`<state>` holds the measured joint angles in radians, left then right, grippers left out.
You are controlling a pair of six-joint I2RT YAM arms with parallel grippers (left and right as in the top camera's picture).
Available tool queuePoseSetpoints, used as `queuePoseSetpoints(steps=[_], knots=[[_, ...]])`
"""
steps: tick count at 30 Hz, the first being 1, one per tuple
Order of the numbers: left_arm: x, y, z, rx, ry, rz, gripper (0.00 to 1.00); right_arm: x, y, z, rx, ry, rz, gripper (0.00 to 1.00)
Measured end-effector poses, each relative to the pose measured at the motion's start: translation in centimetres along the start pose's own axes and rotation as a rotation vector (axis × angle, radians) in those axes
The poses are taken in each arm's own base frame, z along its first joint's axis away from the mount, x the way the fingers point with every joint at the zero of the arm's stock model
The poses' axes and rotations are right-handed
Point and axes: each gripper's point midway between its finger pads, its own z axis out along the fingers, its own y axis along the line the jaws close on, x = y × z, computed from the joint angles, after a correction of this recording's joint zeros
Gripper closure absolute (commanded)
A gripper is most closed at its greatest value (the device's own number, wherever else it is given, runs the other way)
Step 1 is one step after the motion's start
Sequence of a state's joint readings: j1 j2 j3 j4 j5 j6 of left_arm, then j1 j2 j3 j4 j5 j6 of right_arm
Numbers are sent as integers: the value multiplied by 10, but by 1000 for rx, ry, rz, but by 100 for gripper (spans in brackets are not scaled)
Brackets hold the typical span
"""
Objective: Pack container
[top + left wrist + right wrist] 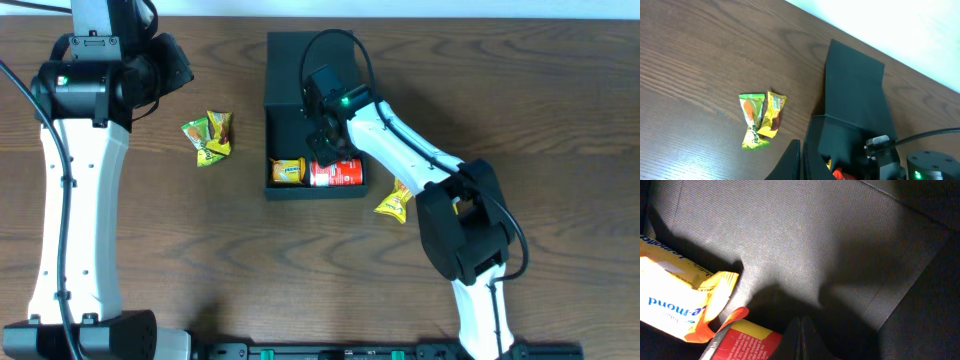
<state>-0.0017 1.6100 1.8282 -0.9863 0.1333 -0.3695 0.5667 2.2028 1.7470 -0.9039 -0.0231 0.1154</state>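
The container (290, 70) is a dark square box at the table's centre with its flap lid open toward the far side. A yellow snack packet (288, 171) and a red can (337, 174) lie against its near wall. My right gripper (325, 150) is down inside the box. In the right wrist view its fingers (801, 330) are shut and empty, just above the red can (745, 340), beside the yellow packet (675, 295). My left gripper (180, 70) hangs at the far left, shut and empty (799, 160), apart from the box (855, 95).
Two green-and-yellow snack packets (208, 137) lie together on the wood left of the box, also in the left wrist view (760, 120). Another yellow packet (393, 203) lies right of the box, partly under my right arm. The table's far edge (900, 57) runs behind the lid.
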Motion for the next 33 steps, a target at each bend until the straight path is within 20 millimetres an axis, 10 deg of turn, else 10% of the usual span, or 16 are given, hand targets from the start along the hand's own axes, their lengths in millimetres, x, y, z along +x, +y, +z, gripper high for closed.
queuePoseSetpoints(steps=[15, 25, 29, 33], knots=[[0, 1, 0, -3, -1, 1, 94, -24, -8, -11, 94, -89, 21, 98], [4, 11, 0, -55, 12, 9, 94, -67, -33, -139, 128, -285, 80, 98], [6, 15, -1, -80, 15, 15, 94, -39, -93, -217, 177, -333, 186, 98], [5, 19, -1, -101, 10, 36, 94, 15, -155, -240, 223, -224, 324, 98]])
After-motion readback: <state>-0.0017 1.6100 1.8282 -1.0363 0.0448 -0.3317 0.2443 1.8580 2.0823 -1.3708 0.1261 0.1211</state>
